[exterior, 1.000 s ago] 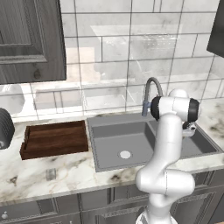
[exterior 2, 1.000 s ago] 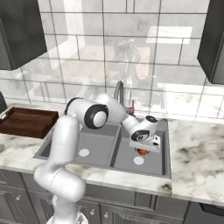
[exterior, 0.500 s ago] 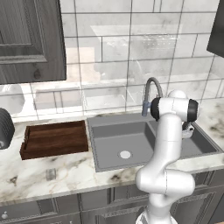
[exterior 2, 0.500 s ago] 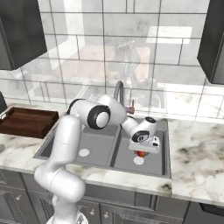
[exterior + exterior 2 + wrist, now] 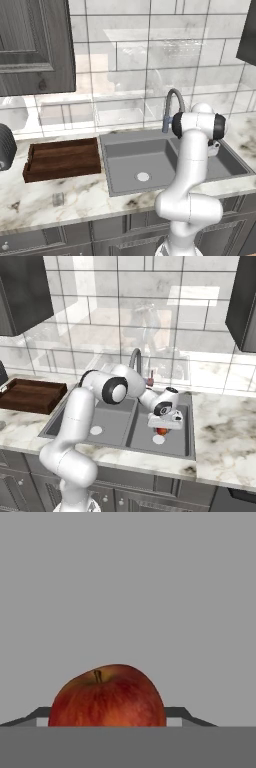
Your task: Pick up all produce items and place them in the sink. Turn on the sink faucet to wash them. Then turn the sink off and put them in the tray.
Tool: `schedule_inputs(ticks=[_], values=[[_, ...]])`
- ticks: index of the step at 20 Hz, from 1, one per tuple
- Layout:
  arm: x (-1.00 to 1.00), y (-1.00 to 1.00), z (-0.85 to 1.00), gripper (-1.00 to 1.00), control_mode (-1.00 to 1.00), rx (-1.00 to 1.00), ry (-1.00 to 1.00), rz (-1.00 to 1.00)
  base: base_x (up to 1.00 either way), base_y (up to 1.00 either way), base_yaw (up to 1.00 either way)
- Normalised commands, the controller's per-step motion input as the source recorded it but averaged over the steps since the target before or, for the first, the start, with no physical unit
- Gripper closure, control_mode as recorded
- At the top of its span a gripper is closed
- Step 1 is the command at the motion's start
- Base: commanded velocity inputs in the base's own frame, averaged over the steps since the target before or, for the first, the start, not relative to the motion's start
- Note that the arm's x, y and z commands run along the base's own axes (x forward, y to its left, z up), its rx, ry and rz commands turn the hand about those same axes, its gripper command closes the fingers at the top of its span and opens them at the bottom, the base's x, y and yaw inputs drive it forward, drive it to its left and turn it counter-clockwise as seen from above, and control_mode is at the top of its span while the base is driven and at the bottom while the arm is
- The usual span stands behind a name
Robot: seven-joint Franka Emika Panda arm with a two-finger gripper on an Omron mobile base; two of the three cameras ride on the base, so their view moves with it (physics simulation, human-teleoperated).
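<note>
The produce item is a glossy red apple-like fruit (image 5: 161, 431) with a short stem (image 5: 107, 697). It sits low in the smaller right basin of the grey sink (image 5: 115, 448), just above that basin's pale drain (image 5: 159, 439). My gripper (image 5: 161, 429) reaches down into the basin and is shut on the fruit. In the hand view a dark fingertip (image 5: 35, 714) presses each side of it. The arched sink faucet (image 5: 135, 358) rises behind the basins (image 5: 172, 100). The brown wooden tray (image 5: 62, 157) lies on the counter left of the sink (image 5: 130, 155).
The larger left basin holds only its drain (image 5: 143, 176). A dark rounded appliance (image 5: 4, 147) stands at the counter's far left. A small pale item (image 5: 58, 199) lies on the marble in front of the tray. Dark wall cabinets hang above both ends.
My gripper and the red fruit have shifted slightly down and to the left over the small basin's drain. The arm's elbow has shifted slightly too.
</note>
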Motion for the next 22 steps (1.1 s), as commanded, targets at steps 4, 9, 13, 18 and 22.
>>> schedule_inputs(ticks=[4, 9, 13, 18, 22], values=[[-0.03, 0.01, -0.01, -1.0, -1.0, 0.0, -0.01, 0.01, 0.0, 0.0, 0.0], [-0.26, 0.0, 0.11, -1.0, -1.0, -0.01, -0.03, 0.0, 0.0, 0.0, 0.0], [-0.23, 0.03, 0.22, -1.0, -1.0, -0.01, -0.01, 0.01, 0.0, 0.0, 0.0], [-0.14, 0.1, 0.36, -1.0, -1.0, -0.02, -0.05, 0.05, 0.0, 0.0, 0.0], [-0.14, 0.08, 0.43, -1.0, -1.0, -0.04, -0.03, 0.05, 0.0, 0.0, 0.0]])
